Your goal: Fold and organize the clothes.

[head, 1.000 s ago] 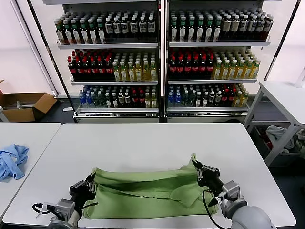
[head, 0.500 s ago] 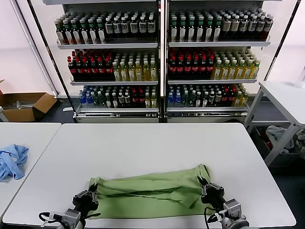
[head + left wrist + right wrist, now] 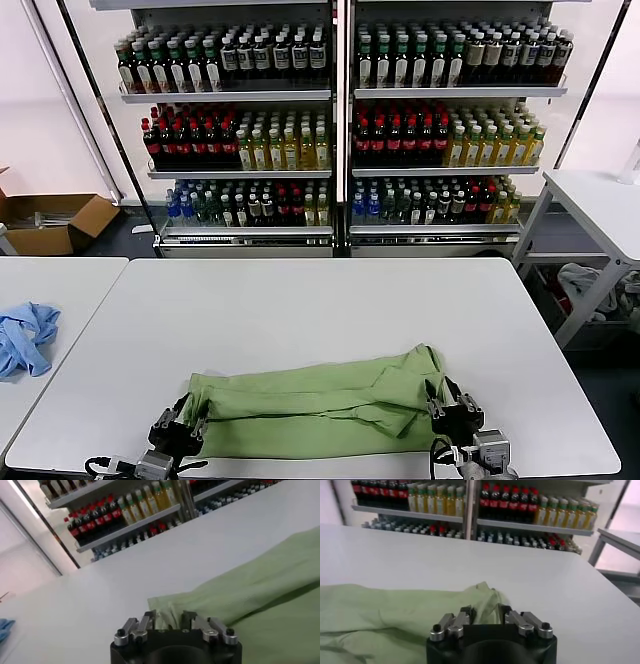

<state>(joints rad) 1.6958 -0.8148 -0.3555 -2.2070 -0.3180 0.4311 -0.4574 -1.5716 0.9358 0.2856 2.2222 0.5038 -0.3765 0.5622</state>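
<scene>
Now, operator, your scene reads as follows.

Shirt: the light green polo shirt [image 3: 320, 408] lies folded into a long band across the lower middle of the head view, on the white table [image 3: 300, 300], close to its near edge. One end is bunched into a raised lump at the lower right of the band.

Left gripper: your left gripper [image 3: 178, 432] sits at the lower left of the head view, at the shirt's left end. In the left wrist view its fingers [image 3: 145, 622] stand apart with the cloth edge just beyond them [image 3: 167, 625]; it looks released, with nothing pinched between the tips.

Right gripper: your right gripper [image 3: 455, 415] sits at the lower right of the head view, just beside the bunched end. In the right wrist view [image 3: 485, 615] the fingers are spread and the green cloth lies ahead of them, not clamped.

Change: a second ago both grippers were clenched on the shirt's ends, higher in the frame, with the cloth stretched between them. Since then they have drawn toward the bottom edge and let go, and the band now rests slack on the table.

Surroundings: a crumpled light blue garment [image 3: 25, 338] lies on the neighbouring table at the left edge. Shelves of bottles [image 3: 340, 120] fill the upper half of the frame.
</scene>
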